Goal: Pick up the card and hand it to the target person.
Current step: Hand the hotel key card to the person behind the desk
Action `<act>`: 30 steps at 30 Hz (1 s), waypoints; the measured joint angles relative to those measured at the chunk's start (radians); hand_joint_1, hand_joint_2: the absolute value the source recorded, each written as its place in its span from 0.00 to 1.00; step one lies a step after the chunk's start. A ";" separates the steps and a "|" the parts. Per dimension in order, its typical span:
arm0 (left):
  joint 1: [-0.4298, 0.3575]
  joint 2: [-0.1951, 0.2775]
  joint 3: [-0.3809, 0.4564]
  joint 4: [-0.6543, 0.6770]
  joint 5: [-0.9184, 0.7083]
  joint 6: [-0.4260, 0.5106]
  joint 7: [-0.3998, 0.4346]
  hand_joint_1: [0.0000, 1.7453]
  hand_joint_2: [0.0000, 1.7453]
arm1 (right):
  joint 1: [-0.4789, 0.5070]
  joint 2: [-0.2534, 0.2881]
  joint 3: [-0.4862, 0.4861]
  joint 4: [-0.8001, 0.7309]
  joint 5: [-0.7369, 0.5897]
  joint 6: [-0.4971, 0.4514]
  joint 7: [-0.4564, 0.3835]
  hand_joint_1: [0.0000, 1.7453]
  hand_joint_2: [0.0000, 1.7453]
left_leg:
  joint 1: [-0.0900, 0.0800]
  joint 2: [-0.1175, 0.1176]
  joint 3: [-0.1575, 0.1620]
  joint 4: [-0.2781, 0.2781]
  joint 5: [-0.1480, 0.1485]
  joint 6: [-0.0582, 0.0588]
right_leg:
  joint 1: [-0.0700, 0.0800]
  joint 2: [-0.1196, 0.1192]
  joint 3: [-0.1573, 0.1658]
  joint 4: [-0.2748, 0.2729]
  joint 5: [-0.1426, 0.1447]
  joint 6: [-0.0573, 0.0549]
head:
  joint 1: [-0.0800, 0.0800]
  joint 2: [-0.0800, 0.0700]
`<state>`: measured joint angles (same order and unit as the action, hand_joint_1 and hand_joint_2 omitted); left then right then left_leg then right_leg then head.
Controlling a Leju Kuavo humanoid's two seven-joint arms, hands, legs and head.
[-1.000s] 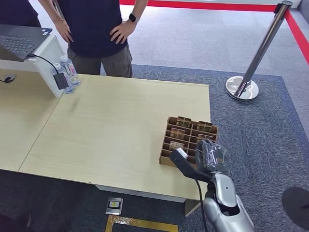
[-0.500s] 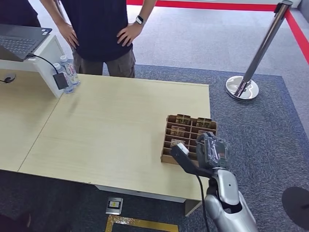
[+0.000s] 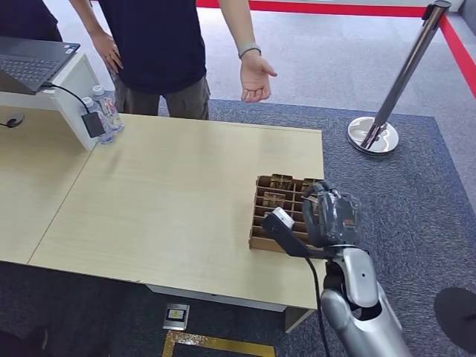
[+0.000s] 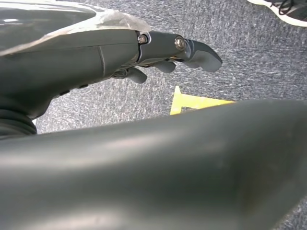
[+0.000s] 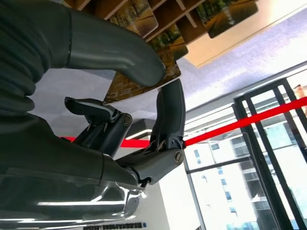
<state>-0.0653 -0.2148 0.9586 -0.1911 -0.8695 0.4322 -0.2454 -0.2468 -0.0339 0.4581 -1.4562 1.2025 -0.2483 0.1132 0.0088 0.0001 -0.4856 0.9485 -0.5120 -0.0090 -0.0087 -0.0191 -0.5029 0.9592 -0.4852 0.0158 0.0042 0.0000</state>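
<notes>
Head view shows the pale wooden table [image 3: 168, 201] carrying a brown compartmented cardboard tray [image 3: 268, 216] near its right edge, above which the right hand [image 3: 331, 217] pinches a landscape-printed card [image 5: 145, 84] between thumb and finger, while the left hand [image 4: 159, 52] hangs with fingers loosely apart, holding nothing.

The right hand [image 3: 332, 218] was raised at the near right, thumb and a finger pinching a card [image 5: 143, 84]. The left hand [image 4: 170, 52] hung low, fingers extended.
</notes>
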 joint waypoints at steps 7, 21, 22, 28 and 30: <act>-0.003 0.000 0.000 0.000 -0.022 -0.006 0.002 0.00 0.00 | -0.100 0.011 0.041 0.004 -0.153 0.064 -0.064 1.00 1.00 | 0.000 0.000 0.000 0.000 0.000 0.000 | 0.000 0.000 0.000 0.000 0.000 0.000 | 0.000 0.000; -0.018 0.000 -0.032 0.000 -0.084 -0.021 0.025 0.00 0.00 | -0.458 0.201 0.063 0.342 -0.243 0.151 -0.077 1.00 1.00 | 0.000 0.000 0.000 0.000 0.001 0.000 | 0.000 0.000 0.000 0.001 0.000 0.000 | 0.000 0.000; -0.019 0.000 -0.032 0.000 -0.085 -0.021 0.026 0.00 0.00 | -0.481 0.214 0.063 0.371 -0.241 0.150 -0.072 1.00 1.00 | 0.000 0.000 0.000 0.000 0.001 0.000 | 0.000 0.000 0.000 0.001 0.000 0.000 | 0.000 0.000; -0.023 -0.004 -0.041 0.000 -0.091 -0.021 0.033 0.00 0.00 | -0.597 0.282 0.063 0.537 -0.201 0.108 -0.035 1.00 1.00 | 0.000 0.000 -0.001 0.000 0.000 0.000 | 0.000 0.000 0.000 0.001 0.000 0.000 | 0.000 0.000; -0.023 -0.006 -0.044 0.000 -0.092 -0.020 0.035 0.00 0.00 | -0.636 0.302 0.063 0.592 -0.186 0.091 -0.026 1.00 1.00 | 0.000 0.000 -0.001 0.000 0.000 0.000 | 0.000 0.000 -0.001 0.001 0.000 0.000 | 0.000 0.000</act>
<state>-0.0886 -0.2213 0.9143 -0.1911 -0.9610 0.4122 -0.2104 -0.8830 0.2686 0.5212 -0.8640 1.0163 -0.1576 0.0871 0.0088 0.0003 -0.4864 0.9485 -0.5115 -0.0093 -0.0086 -0.0191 -0.5036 0.9599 -0.4851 0.0157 0.0042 0.0000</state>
